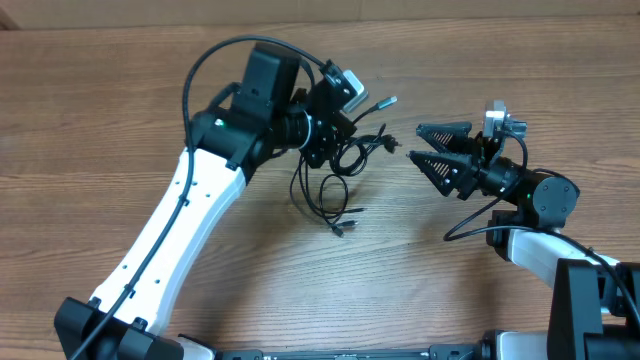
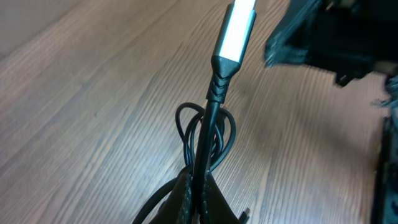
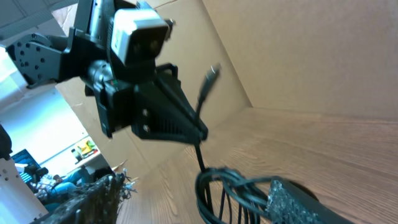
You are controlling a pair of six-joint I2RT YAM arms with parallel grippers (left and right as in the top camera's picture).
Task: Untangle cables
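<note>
My left arm stretches from the near left corner up across the table toward its middle. The wrist is bent so that my left pincer points to the right. That pincer is clamped tight on the cables. From the left wrist camera, one black strand rises straight out between the closed fingers and ends in a silver plug (bright, tilted up and away). The rest of the bundle spreads in loose loops below the grip; whether they rest on the wood I cannot tell.

My right arm comes in from the near right with the forearm low, and my right pincer points left at the bundle. Its jaws stand wide apart and hold nothing, and one cable end sits just off their tips. From the right wrist camera the loops show between my two spread fingers (whether a strand touches the right-hand one I cannot tell).
</note>
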